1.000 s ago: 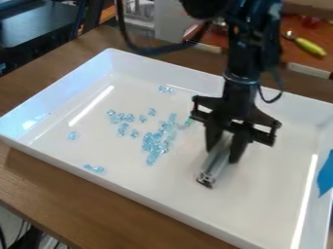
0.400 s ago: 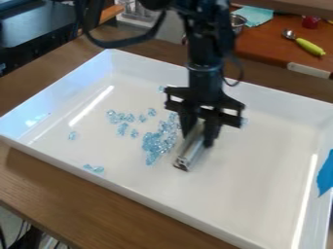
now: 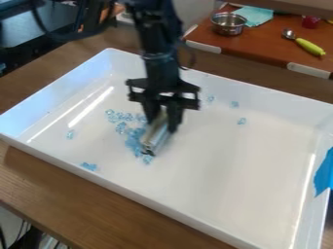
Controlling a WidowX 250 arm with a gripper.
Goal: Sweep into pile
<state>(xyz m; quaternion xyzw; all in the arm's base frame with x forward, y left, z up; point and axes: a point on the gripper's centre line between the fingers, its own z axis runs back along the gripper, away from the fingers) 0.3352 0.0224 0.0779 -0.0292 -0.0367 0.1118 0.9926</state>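
Metal bar [image 3: 153, 140] and gripper [image 3: 162, 126] have moved farther across the tray [image 3: 240, 180]; jaws clamp the bar aslant, low end beside beads [image 3: 133, 139], presumably to herd them.

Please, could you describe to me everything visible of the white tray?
The white tray is shallow and rectangular, with raised walls and a glossy surface, perhaps plastic, showing bright streaks of light. It lies flat on a brown wooden table. Light-blue beads lie on its floor, some bunched, some scattered; a blue patch is on its right-hand wall. The black hand holds a silver tool low inside; whether this touches the floor is unclear.
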